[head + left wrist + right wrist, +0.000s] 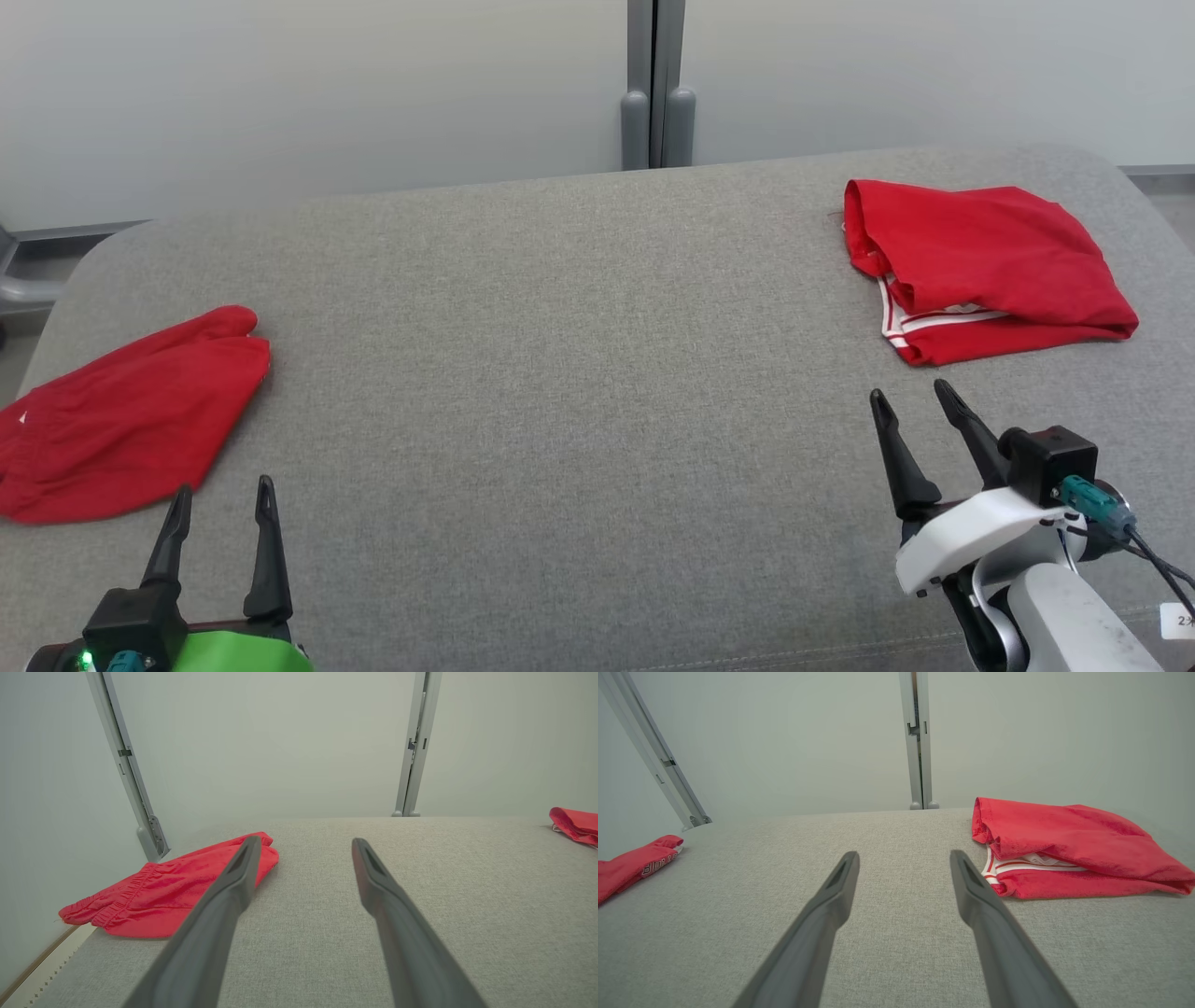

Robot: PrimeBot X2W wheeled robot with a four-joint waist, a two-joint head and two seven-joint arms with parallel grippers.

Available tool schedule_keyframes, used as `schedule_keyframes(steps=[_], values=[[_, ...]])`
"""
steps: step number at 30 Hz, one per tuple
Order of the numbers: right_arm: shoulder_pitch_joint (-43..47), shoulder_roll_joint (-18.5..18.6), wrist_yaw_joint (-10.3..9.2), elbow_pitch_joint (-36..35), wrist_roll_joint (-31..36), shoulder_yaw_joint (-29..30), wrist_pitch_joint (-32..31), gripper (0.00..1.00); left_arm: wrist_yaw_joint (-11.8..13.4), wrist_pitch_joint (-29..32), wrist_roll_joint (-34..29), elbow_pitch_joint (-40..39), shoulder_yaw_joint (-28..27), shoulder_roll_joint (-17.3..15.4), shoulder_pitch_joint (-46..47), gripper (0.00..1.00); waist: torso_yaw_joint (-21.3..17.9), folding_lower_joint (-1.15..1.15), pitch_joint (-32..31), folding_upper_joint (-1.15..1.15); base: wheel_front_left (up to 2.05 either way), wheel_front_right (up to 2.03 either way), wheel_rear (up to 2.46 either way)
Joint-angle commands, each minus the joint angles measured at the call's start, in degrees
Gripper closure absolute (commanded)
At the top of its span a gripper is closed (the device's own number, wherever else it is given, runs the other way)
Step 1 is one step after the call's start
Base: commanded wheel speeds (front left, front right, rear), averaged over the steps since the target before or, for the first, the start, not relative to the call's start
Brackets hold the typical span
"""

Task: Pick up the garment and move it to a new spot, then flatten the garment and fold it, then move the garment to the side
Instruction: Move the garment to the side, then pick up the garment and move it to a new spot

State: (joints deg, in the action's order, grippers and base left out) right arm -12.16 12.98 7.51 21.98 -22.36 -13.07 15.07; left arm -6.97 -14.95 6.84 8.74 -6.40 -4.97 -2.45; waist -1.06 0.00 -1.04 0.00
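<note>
Your right gripper (909, 390) hangs wide open, holding nothing. The striped red garment (990, 266) lies rumpled just beyond its fingertips, a touch to the right, on the grey cushion (560, 373). Your left gripper (224, 485) is spread empty too, with a second red garment (131, 420) just ahead, to its left.

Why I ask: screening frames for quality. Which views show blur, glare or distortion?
Head view: even light, no glare, striped red garment sharp. Left wrist view: wall post leans, wide-angle; fingers soft up close. Right wrist view: same lean, same softness.
</note>
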Motion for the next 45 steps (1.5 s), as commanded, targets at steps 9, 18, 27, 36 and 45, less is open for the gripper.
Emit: schedule_keyframes(steps=[9,18,27,36,45], values=[[3.9,-2.6,-0.04,-0.8,3.8,1.2,0.2,0.0,0.9,0.5,-1.4,3.3,0.6,-1.0,-1.7,0.0,-0.3,0.0,-2.0,0.0,0.0,0.0,0.0],[3.7,-2.7,-0.04,0.6,4.2,1.7,0.2,0.0,1.9,1.6,-2.2,4.3,1.0,-2.4,-1.7,0.0,-0.2,0.0,-2.3,0.0,0.0,0.0,0.0],[2.4,-2.1,-0.04,2.2,3.2,1.2,-0.1,0.0,2.3,1.9,-1.4,3.9,1.4,-2.6,-2.0,0.0,0.0,0.0,-2.4,0.0,0.0,0.0,0.0],[2.1,-1.9,-0.04,2.8,2.9,1.3,0.0,0.0,3.4,1.8,-1.2,3.4,1.2,-3.0,-2.4,0.0,0.2,0.0,-2.4,0.0,0.0,0.0,0.0],[2.8,-1.9,-0.04,3.1,2.6,1.2,0.1,0.0,4.7,1.5,-1.5,3.2,1.2,-3.5,-2.1,0.0,1.4,0.0,-2.4,0.0,0.0,0.0,0.0]])
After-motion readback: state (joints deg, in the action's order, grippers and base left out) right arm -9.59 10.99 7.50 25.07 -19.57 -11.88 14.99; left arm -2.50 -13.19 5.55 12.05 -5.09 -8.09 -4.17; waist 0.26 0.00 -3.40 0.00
